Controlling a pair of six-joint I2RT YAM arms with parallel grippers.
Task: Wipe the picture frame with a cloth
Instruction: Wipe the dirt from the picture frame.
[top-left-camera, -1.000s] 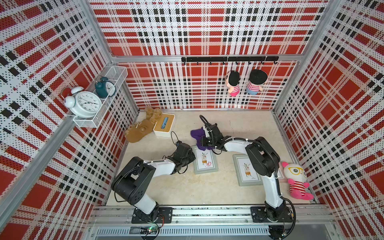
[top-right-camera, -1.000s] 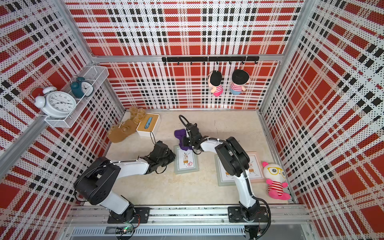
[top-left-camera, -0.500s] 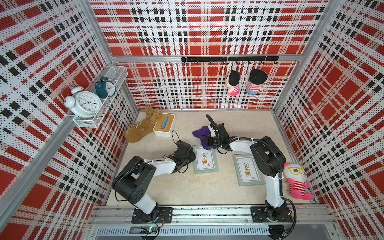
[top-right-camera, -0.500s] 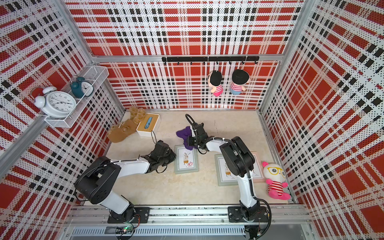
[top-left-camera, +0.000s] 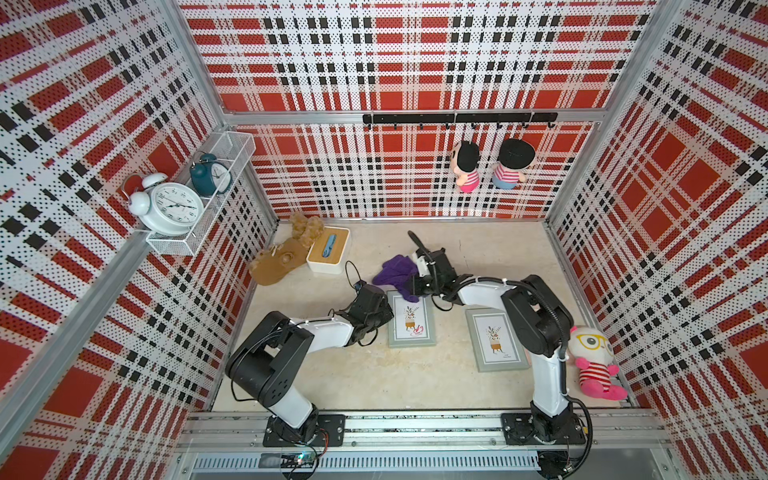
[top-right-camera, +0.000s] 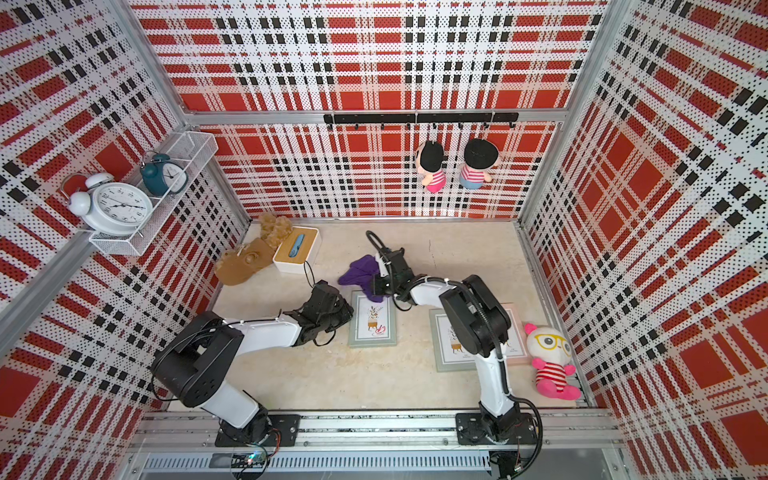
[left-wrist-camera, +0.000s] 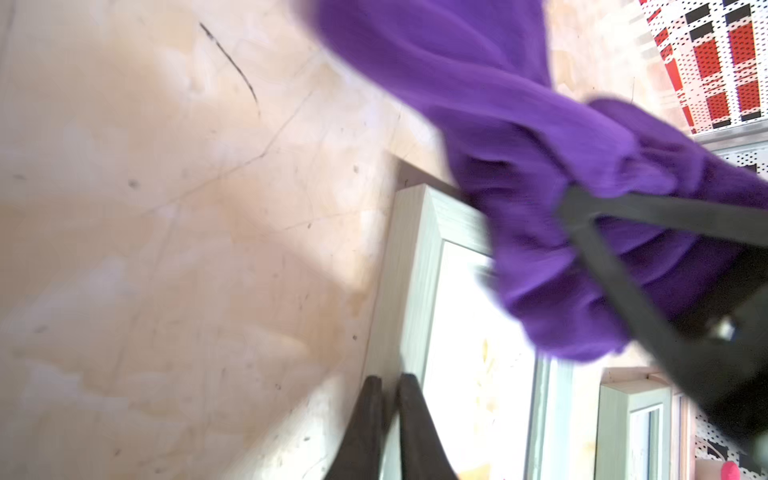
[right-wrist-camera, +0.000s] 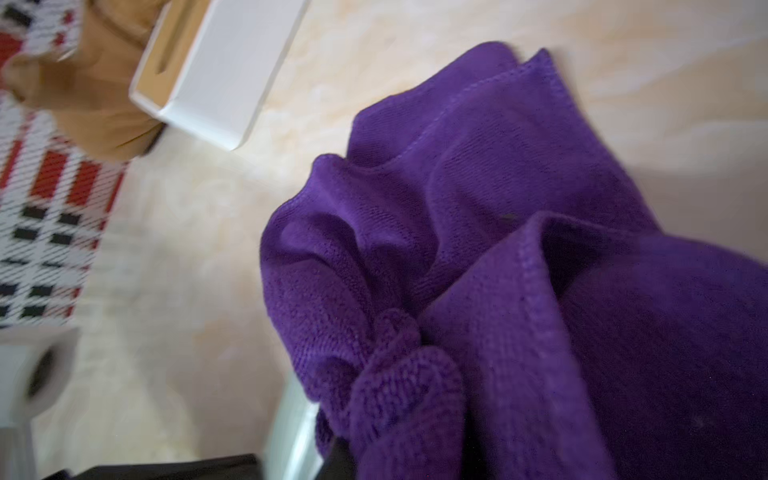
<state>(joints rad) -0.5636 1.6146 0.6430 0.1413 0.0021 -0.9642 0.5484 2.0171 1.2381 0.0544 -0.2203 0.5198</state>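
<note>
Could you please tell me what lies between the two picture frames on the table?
Just bare table between the left frame and the right frame, as a top view shows.

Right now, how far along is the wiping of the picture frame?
Done: the right gripper is shut on the purple cloth. In hand: the cloth overlaps the far end of the picture frame, with the left gripper shut at its side edge. Left: wiping the rest of its uncovered face.
</note>
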